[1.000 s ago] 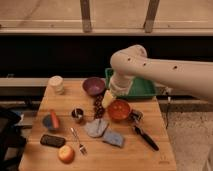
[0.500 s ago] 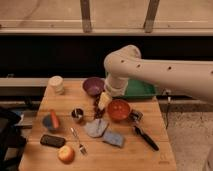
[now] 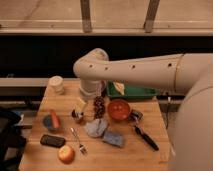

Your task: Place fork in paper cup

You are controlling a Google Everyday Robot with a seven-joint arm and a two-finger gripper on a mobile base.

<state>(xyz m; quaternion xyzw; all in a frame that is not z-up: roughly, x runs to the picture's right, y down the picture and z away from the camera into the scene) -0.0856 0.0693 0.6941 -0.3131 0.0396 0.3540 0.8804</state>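
Paper cup [image 3: 56, 84] stands at the tabletop's [image 3: 125, 157] 10 o'clock corner; fork [image 3: 78, 140] lies unmoved toward 7 o'clock, at the apple's [image 3: 66, 153] 1 o'clock. Pincer [image 3: 99, 106] hangs near centre, released or clenched I cannot tell; the arm [image 3: 92, 70] has swung leftward since a moment ago.

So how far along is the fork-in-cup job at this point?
Done: nothing yet. The fork lies flat on the table beside the apple, and the paper cup stands at the back left corner. In hand: the gripper hangs mid-table, short of the fork. Left: grasp, carry, drop in.
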